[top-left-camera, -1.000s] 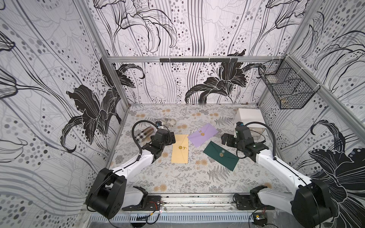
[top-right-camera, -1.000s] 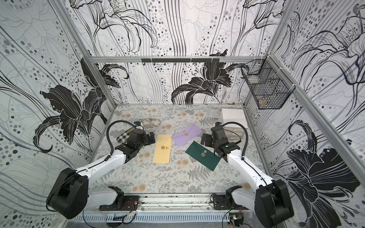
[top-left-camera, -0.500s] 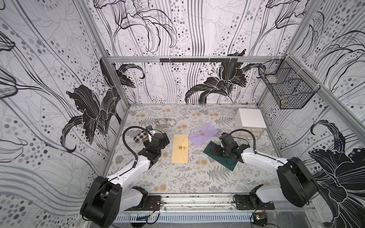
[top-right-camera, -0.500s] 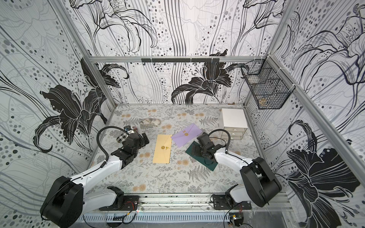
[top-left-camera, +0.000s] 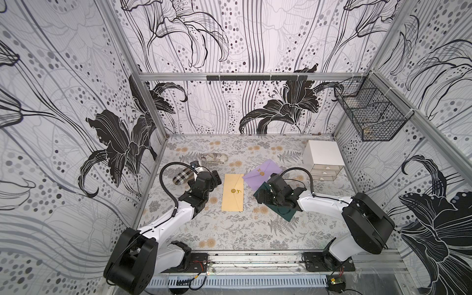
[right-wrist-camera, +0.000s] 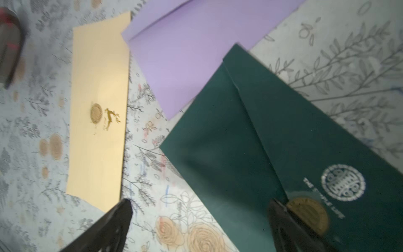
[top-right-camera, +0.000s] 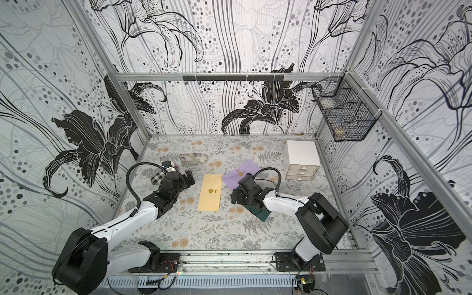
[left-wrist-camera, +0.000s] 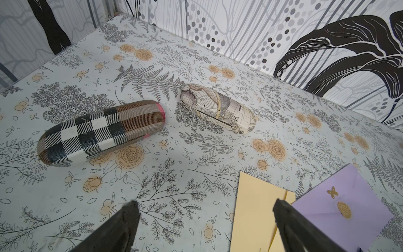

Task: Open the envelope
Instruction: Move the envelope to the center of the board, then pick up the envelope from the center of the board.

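Green envelope (right-wrist-camera: 239,152), flat, closed, gold seal (right-wrist-camera: 308,215)

In both top views the right arm (top-left-camera: 323,204) covers most of the green envelope (top-left-camera: 286,214), seal included. The right wrist view is blurred, and the plaid case (right-wrist-camera: 8,43) there runs off the edge. The basket's (top-left-camera: 378,129) contents are too small to tell.

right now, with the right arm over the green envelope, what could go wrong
The right jaws stand open over the flat green envelope, one fingertip beside the gold seal: closing may skid it or pinch flap and body together. Its corner overlaps the purple envelope, so dragging could shift that too.
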Controlling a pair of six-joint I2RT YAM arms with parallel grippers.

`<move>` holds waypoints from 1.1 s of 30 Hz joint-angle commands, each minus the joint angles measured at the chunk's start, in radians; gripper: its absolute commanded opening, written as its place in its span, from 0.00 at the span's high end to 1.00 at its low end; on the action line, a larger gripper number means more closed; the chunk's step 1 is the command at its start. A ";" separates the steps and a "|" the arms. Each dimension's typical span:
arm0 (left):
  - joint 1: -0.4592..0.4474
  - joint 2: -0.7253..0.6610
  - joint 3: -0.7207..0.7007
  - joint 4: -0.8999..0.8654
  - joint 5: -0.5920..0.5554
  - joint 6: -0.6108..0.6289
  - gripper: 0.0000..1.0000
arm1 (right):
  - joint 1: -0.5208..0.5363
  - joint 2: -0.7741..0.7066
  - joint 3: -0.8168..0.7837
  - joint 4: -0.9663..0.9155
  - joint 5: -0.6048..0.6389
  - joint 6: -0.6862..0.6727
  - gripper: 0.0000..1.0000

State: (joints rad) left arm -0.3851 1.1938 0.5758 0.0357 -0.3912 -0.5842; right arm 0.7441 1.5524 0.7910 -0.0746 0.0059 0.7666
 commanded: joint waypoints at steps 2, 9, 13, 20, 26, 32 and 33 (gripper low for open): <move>0.005 -0.015 -0.015 0.073 0.063 0.041 0.01 | -0.001 -0.101 0.046 -0.135 0.096 -0.006 0.00; -0.012 0.061 0.016 0.153 0.404 0.125 0.00 | -0.143 -0.304 -0.095 -0.348 0.139 -0.008 0.00; -0.106 0.175 0.097 0.147 0.537 0.077 0.06 | -0.270 -0.490 -0.225 -0.364 0.072 -0.019 0.00; -0.314 0.423 0.332 0.059 0.551 0.043 0.12 | -0.364 -0.565 -0.306 -0.348 -0.054 -0.024 0.00; -0.379 0.554 0.451 0.012 0.528 0.024 0.13 | -0.407 -0.497 -0.334 -0.269 -0.137 -0.001 0.07; -0.389 0.621 0.465 0.023 0.543 -0.011 0.14 | -0.431 -0.454 -0.353 -0.188 -0.193 0.028 0.16; -0.388 0.631 0.469 0.017 0.545 -0.013 0.14 | -0.434 -0.449 -0.357 -0.178 -0.196 0.035 0.17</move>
State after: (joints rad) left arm -0.7727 1.8015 1.0191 0.0612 0.1436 -0.5747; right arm 0.3187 1.0943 0.4507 -0.3077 -0.1482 0.7795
